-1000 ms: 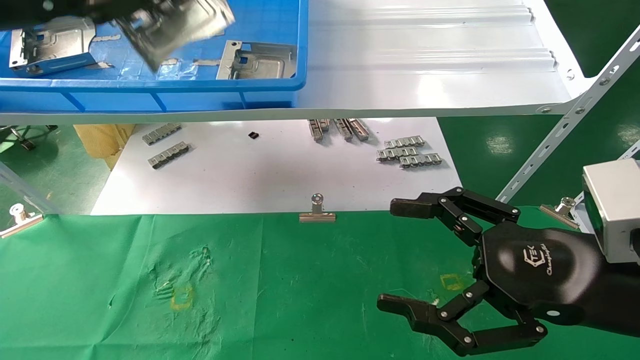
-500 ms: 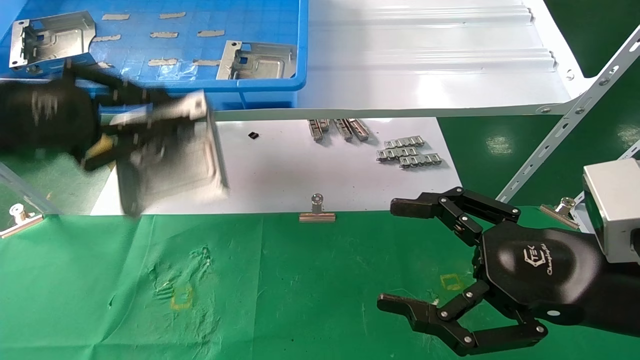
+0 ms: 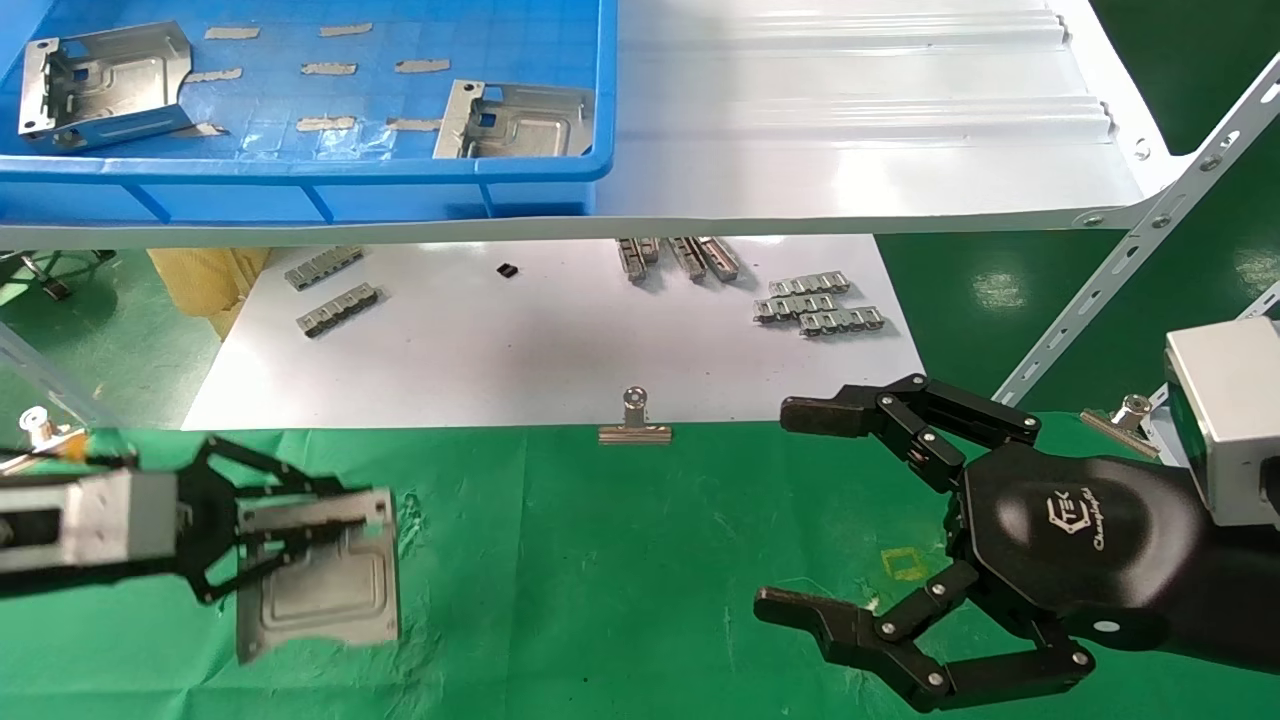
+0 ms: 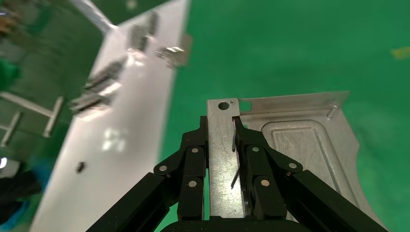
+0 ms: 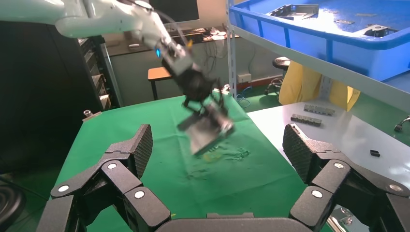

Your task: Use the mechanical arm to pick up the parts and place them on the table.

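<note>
My left gripper [image 3: 262, 522] is shut on the side wall of a shiny silver bracket [image 3: 320, 580] and holds it just above the green cloth table [image 3: 620, 570] at the left front. In the left wrist view the black fingers [image 4: 193, 159] pinch the bracket's raised wall [image 4: 221, 159]; its flat plate [image 4: 304, 145] lies beside them. The right wrist view shows the left gripper with the bracket [image 5: 208, 129] over the cloth. Two more brackets [image 3: 100, 80] [image 3: 515, 120] lie in the blue bin [image 3: 300, 185]. My right gripper [image 3: 800, 510] is open and empty over the table's right front.
The white shelf board [image 3: 860, 130] carries the bin. Below it a white sheet [image 3: 540, 350] holds small grey link strips [image 3: 820, 305] [image 3: 335, 290]. Binder clips [image 3: 633, 425] [image 3: 1115, 418] pin the cloth's far edge. Yellow square marks [image 3: 905, 563] sit on the cloth.
My left gripper has carried the bracket from above the blue bin down and toward me, to just above the green cloth at the left front. The right arm has not moved.
</note>
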`<state>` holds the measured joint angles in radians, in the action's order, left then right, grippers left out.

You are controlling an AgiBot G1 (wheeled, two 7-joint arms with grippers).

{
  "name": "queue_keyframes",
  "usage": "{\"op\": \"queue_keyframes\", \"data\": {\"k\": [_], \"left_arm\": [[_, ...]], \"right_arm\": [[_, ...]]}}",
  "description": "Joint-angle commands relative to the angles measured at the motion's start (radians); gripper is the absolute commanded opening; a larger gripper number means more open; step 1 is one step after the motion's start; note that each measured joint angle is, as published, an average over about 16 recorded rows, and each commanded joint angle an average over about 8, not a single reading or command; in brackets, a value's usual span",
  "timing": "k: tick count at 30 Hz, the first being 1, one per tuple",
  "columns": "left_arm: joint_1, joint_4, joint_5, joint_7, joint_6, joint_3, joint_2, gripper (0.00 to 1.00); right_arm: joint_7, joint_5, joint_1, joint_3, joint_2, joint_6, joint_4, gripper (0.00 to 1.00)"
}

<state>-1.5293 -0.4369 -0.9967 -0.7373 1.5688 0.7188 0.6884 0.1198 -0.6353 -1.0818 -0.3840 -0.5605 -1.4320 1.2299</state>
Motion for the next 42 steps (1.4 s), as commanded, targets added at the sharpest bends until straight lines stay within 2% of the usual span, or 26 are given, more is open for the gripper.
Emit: {"op": "queue_keyframes", "data": {"k": [1, 6, 7, 14, 15, 23, 28, 42], "left_arm": [[0.016, 0.037, -0.031, -0.072, -0.001, 0.019, 0.018, 0.0], [0.021, 0.09, -0.033, -0.12, 0.013, 0.039, 0.037, 0.0], [0.023, 0.097, -0.033, -0.127, 0.014, 0.044, 0.041, 0.06], [0.021, 0.141, -0.047, -0.185, 0.002, 0.078, 0.074, 0.94], [0.018, 0.15, -0.051, -0.195, -0.001, 0.082, 0.079, 1.0], [-0.002, 0.225, -0.06, -0.266, -0.007, 0.093, 0.111, 1.0], [-0.012, 0.254, -0.048, -0.264, 0.009, 0.093, 0.112, 1.0], [-0.028, 0.28, -0.048, -0.003, 0.01, 0.148, 0.097, 1.0]], "right_arm": [[0.0, 0.0, 0.0, 0.0, 0.0, 0.0, 0.0, 1.0], [0.0, 0.0, 0.0, 0.0, 0.0, 0.0, 0.0, 1.0], [0.0, 0.0, 0.0, 0.0, 0.0, 0.0, 0.0, 1.0], [0.0, 0.0, 0.0, 0.0, 0.0, 0.0, 0.0, 1.0], [0.0, 0.0, 0.0, 0.0, 0.0, 0.0, 0.0, 1.0], [0.0, 0.0, 0.0, 0.0, 0.0, 0.0, 0.0, 1.0], [0.0, 0.0, 0.0, 0.0, 0.0, 0.0, 0.0, 1.0], [0.0, 0.0, 0.0, 0.0, 0.0, 0.0, 0.0, 1.0]]}}
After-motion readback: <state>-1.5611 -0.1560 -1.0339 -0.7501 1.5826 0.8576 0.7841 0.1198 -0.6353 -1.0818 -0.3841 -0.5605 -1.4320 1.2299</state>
